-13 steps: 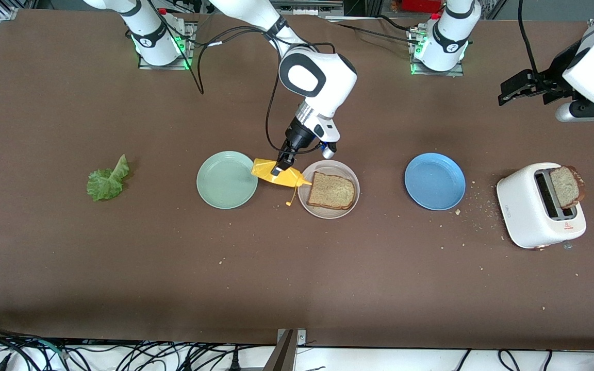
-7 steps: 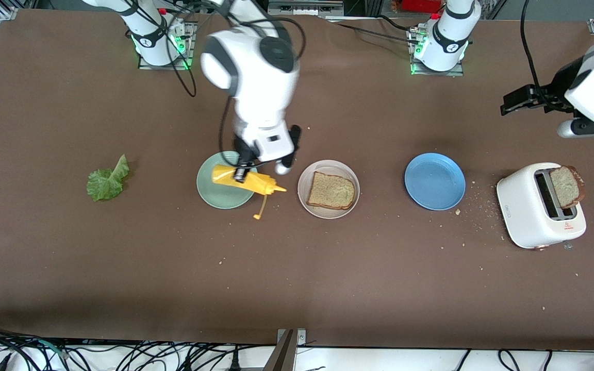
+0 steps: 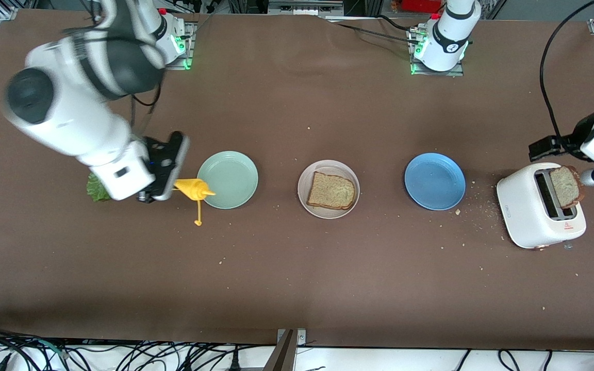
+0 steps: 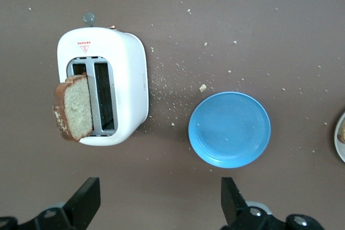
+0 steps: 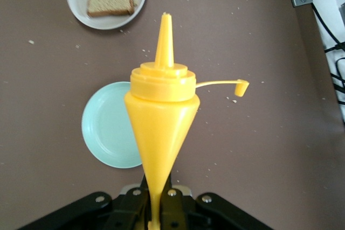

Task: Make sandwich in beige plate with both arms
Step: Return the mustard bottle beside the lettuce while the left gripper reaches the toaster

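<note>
Brown table [image 3: 297, 268]: I see one toast slice [image 3: 332, 191] on the beige plate [image 3: 307, 181]. Right gripper [image 3: 160, 188] clenches a yellow squeeze bottle [image 3: 193, 188] beside the mint-green plate [image 3: 227, 180]. Left gripper [image 4: 160, 203] hangs spread wide near the toaster [image 3: 521, 206].

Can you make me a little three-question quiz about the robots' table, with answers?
1. True or false: the right gripper has its jaws shut on the yellow bottle.
2. Which plate holds a bread slice? A mint plate, B beige plate, C blue plate.
3. Fill in: the other slice sticks out of the white ____, with the open left gripper over the table beside it.

Key: 1 true. 2 B. 3 toaster.
</note>
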Action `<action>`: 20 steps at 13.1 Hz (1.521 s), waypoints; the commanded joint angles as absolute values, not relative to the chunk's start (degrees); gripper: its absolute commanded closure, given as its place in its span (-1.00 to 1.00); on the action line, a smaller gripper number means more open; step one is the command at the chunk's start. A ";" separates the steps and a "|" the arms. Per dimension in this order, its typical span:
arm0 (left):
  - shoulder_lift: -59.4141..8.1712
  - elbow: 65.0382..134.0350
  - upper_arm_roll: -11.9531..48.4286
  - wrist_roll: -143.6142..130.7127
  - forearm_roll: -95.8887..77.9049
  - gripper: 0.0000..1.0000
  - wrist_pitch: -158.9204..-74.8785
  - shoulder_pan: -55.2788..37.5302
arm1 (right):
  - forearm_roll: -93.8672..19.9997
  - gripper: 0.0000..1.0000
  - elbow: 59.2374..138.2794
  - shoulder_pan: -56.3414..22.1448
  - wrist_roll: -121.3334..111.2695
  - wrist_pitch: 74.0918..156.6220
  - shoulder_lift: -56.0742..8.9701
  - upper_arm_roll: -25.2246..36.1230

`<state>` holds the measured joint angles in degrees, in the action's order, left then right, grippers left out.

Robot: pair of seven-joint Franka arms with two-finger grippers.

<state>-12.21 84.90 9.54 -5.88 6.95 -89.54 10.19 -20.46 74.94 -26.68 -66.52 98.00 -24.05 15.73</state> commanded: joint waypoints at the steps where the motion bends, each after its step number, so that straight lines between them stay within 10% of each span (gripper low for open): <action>1: -15.20 84.20 9.93 -3.96 8.52 -0.98 -90.97 14.05 | -34.22 1.00 78.48 -18.93 -76.78 93.71 -23.29 16.08; 14: -27.77 84.29 9.93 3.34 7.91 -0.96 -99.84 26.28 | -68.38 1.00 107.23 -0.97 -131.19 79.81 -34.09 16.08; 20: -27.95 84.73 9.93 3.25 8.26 1.00 -93.89 26.46 | -68.73 1.00 106.70 1.58 -145.52 77.61 -41.56 16.00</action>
<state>-28.35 85.06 9.14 2.37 6.96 -97.09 25.65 -67.35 107.26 0.11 -141.25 79.23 -40.27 16.68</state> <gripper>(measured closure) 0.564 0.938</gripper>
